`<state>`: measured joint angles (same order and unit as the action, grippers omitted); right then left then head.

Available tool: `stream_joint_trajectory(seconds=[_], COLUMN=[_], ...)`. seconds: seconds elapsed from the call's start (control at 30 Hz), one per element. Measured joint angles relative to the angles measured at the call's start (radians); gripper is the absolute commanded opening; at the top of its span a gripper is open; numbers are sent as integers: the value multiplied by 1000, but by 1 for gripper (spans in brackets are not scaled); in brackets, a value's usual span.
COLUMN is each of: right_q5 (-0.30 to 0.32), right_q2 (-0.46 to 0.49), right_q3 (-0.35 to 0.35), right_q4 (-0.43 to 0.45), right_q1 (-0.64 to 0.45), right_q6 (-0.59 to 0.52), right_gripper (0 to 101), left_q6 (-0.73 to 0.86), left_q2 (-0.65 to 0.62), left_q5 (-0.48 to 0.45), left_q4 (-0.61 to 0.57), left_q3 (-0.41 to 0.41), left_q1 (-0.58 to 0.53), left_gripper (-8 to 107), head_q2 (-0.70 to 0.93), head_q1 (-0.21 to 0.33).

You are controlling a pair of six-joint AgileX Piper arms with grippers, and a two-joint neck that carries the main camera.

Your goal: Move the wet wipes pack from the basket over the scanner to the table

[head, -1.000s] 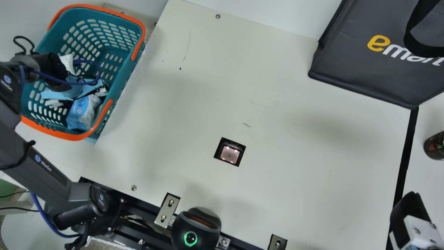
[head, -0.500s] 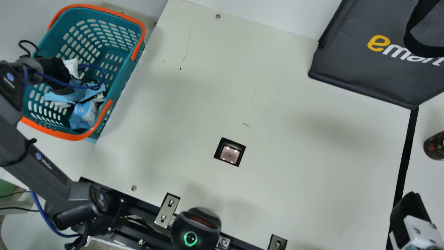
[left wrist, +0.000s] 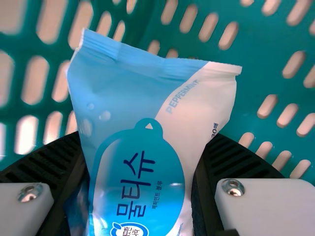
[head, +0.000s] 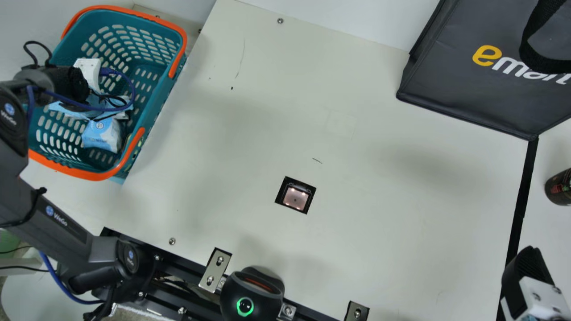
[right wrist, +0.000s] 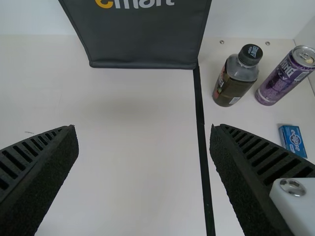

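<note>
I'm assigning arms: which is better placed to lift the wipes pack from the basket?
Left, I'd judge: the left gripper has the wipes pack between its fingers in the basket, while the open right gripper is over the table.

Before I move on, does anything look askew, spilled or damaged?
No spill visible. Mildly odd: a short dark mark on the cream tabletop near the scanner window, maybe a scratch. Wet wipes pack looks intact in the left gripper.

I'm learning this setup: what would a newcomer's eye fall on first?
Probably the teal, orange-trimmed basket at the main view's upper left, then the big dark bag upper right. In the left wrist view, the blue-and-white wet wipes pack stands out between the fingers of the left hand.
</note>
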<state>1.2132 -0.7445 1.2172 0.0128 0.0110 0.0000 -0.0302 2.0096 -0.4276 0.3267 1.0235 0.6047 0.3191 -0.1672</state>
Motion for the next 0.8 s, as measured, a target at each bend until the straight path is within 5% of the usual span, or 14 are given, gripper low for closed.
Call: stream_joint_trajectory(seconds=[0.23, 0.47, 0.8], right_q5=[0, 0, 0], right_q2=[0, 0, 0], right_q3=[0, 0, 0], right_q4=[0, 0, 0], right_q1=[0, 0, 0], right_q6=[0, 0, 0], right_gripper=[95, 95, 95], left_q6=[48, 185, 464], left_q2=[-97, -226, -426], left_q5=[23, -8, -230], left_q4=[22, -91, -385], left_q3=[-36, -58, 51], left_q1=[-43, -78, -64], left_gripper=[-8, -8, -8], head_q2=[0, 0, -2], head_q1=[0, 0, -2])
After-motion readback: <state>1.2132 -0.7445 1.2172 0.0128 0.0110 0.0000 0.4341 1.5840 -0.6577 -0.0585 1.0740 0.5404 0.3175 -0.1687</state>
